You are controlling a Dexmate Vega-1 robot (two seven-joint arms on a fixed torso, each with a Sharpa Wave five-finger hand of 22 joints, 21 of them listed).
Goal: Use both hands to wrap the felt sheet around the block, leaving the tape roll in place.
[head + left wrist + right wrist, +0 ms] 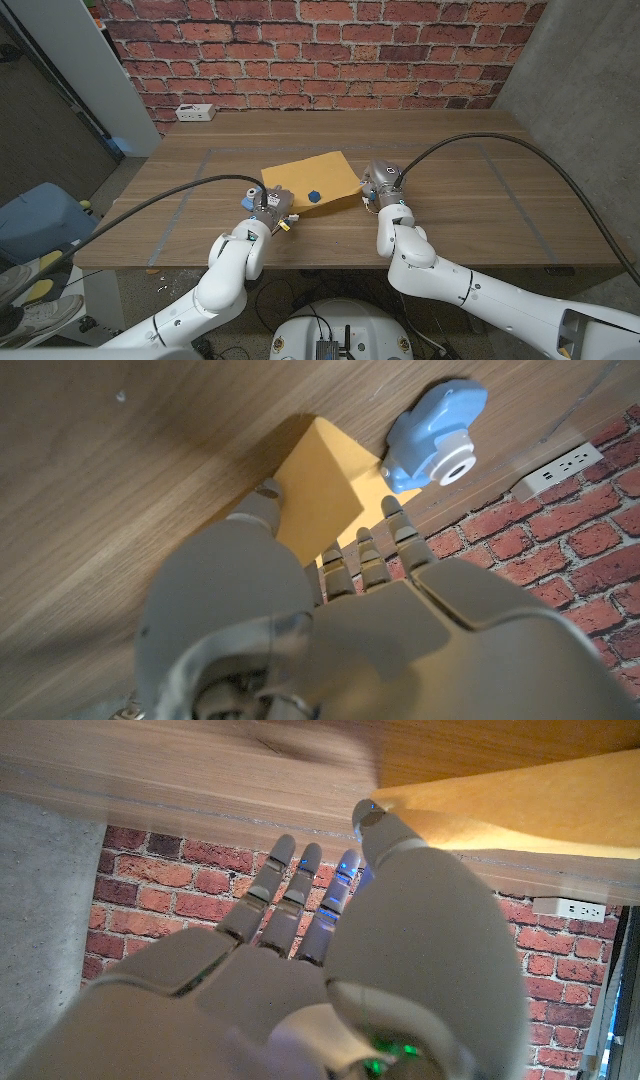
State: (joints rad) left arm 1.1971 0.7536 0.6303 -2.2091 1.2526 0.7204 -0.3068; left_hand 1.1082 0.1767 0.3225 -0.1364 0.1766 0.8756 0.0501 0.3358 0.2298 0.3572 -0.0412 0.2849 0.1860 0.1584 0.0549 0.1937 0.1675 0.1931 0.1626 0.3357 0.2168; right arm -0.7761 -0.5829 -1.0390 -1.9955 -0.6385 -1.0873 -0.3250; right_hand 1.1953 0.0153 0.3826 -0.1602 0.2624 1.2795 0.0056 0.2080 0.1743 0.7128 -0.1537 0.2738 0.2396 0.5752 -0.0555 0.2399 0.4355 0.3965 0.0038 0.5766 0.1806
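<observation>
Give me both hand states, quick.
Left hand: at the felt edge, fingers apart; a grip cannot be told.
Right hand: fingers apart, thumb at the felt; a grip cannot be told.

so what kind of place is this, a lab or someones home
Most likely a lab or workshop, not a home: a bare brick wall, a plain wooden table with a power strip at its back edge, and thick cables running to the robot's arms.
</observation>
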